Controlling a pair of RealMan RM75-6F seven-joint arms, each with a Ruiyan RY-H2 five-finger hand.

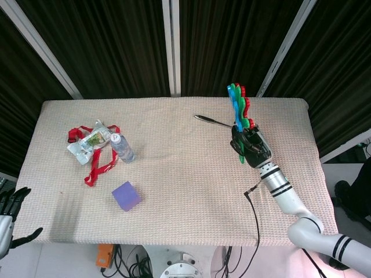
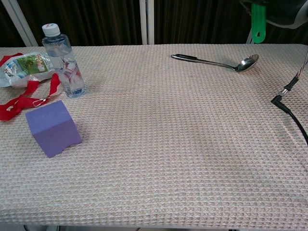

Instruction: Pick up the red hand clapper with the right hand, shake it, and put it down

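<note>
The red hand clapper point(image 1: 238, 108) stands upright above the table, seen edge-on with its green, blue and red layers showing. My right hand point(image 1: 250, 145) grips its handle from below, raised over the table's right part. In the chest view only the green handle end point(image 2: 258, 22) hangs down from my right hand point(image 2: 285, 10) at the top edge; the clapper's palms are out of frame there. My left hand point(image 1: 10, 213) hangs off the table's front left corner, fingers apart and holding nothing.
A metal spoon point(image 1: 213, 120) lies behind the clapper, also seen in the chest view point(image 2: 217, 61). At the left are a water bottle point(image 2: 63, 59), a snack packet point(image 2: 25, 66), a red lanyard point(image 2: 23, 102) and a purple cube point(image 2: 53, 128). A black cable point(image 2: 290, 108) trails at the right.
</note>
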